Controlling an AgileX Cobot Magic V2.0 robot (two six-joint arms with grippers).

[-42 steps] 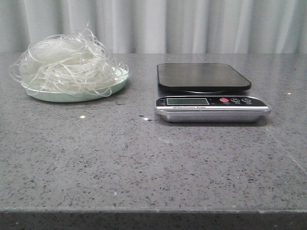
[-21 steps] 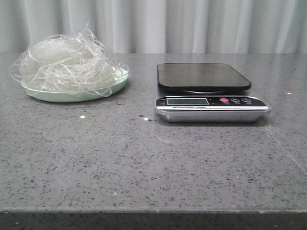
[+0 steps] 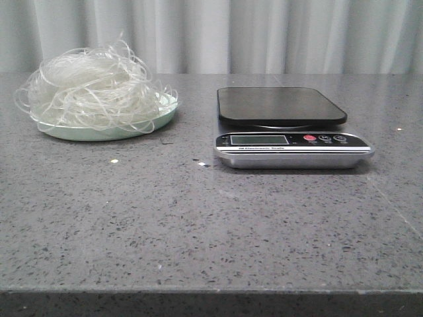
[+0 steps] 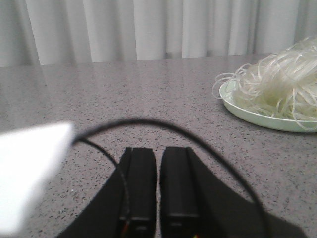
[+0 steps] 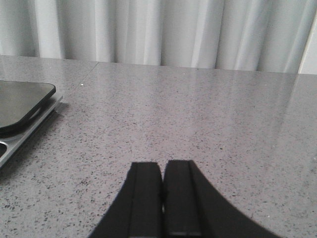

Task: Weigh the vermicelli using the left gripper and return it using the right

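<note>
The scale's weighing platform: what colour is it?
Dark, near-black with a slight sheen, on the scale; its platform shows best in the front view.

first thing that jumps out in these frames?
The vermicelli: a big fluffy whitish tangle heaped on the pale green plate at the table's left rear. Next, the kitchen scale to its right, black platform bare. Neither arm shows in the front view; the wrist views show the left gripper and right gripper low over the table, fingers together, holding nothing.
</note>
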